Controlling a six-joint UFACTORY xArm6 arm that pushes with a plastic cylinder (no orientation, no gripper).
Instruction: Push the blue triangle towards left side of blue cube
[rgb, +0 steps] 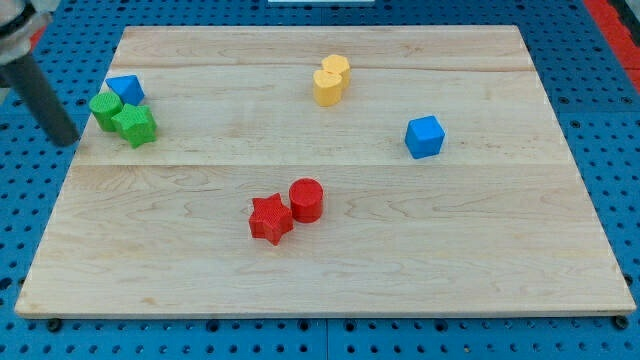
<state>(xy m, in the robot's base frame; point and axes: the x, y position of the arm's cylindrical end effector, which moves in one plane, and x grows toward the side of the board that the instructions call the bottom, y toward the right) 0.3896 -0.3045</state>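
Observation:
The blue triangle (126, 89) lies near the board's upper left corner, touching the green blocks. The blue cube (424, 136) sits on the right half of the board, far from the triangle. My tip (66, 139) is the lower end of the dark rod at the view's left edge. It sits just off the board's left side, left of and slightly below the green blocks, apart from the blue triangle.
A green cylinder (105, 108) and a green star (135, 125) sit just below the blue triangle. Two yellow blocks (330, 79) stand at top centre. A red star (270, 219) and a red cylinder (306, 199) sit at lower centre. The wooden board (500, 260) lies on blue pegboard.

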